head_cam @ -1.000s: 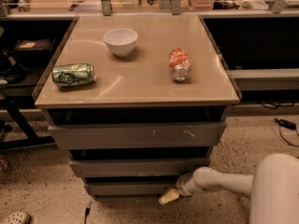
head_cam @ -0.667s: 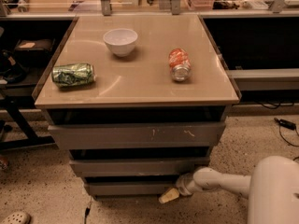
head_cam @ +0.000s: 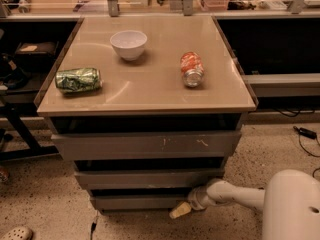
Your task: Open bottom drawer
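The bottom drawer [head_cam: 135, 202] is the lowest and narrowest of three plain grey fronts under the tan table. Its front stands flush in line with a dark gap above it. My gripper [head_cam: 180, 210] reaches in from the right on a white arm [head_cam: 235, 194], low near the floor. Its yellowish tip lies just at the drawer's lower right corner. I cannot see whether it touches the drawer front.
On the tan tabletop [head_cam: 150, 91] lie a green can [head_cam: 78, 79], a white bowl [head_cam: 128, 44] and an orange can [head_cam: 192, 69] on its side. The middle drawer [head_cam: 147, 178] and the scratched top drawer [head_cam: 147, 145] sit above. A cable [head_cam: 305, 134] lies on the speckled floor at right.
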Robot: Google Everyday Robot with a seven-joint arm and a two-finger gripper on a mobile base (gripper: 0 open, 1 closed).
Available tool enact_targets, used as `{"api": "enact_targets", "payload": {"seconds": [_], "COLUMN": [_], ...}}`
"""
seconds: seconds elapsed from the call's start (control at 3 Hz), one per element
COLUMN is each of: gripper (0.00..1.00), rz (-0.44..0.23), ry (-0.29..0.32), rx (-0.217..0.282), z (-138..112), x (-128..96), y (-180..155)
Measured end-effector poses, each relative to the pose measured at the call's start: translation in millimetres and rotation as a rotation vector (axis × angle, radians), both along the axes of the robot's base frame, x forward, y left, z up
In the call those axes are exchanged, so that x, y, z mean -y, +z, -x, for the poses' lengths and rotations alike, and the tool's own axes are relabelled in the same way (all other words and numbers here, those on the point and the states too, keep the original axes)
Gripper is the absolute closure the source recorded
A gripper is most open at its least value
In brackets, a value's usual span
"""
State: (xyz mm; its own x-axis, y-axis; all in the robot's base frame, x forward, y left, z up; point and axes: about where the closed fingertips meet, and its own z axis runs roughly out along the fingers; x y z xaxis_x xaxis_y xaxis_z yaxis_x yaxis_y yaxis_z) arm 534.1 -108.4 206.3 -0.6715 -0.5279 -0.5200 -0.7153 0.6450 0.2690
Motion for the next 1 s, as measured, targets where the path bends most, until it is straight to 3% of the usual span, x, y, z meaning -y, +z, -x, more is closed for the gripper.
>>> {"api": "enact_targets", "payload": {"seconds": [1.0], "gripper": [0.00], "rz": [-0.007], "ry": [0.000], "rx": [-0.012], "z": [0.6], "x": [0.3], "y": [-7.5]}}
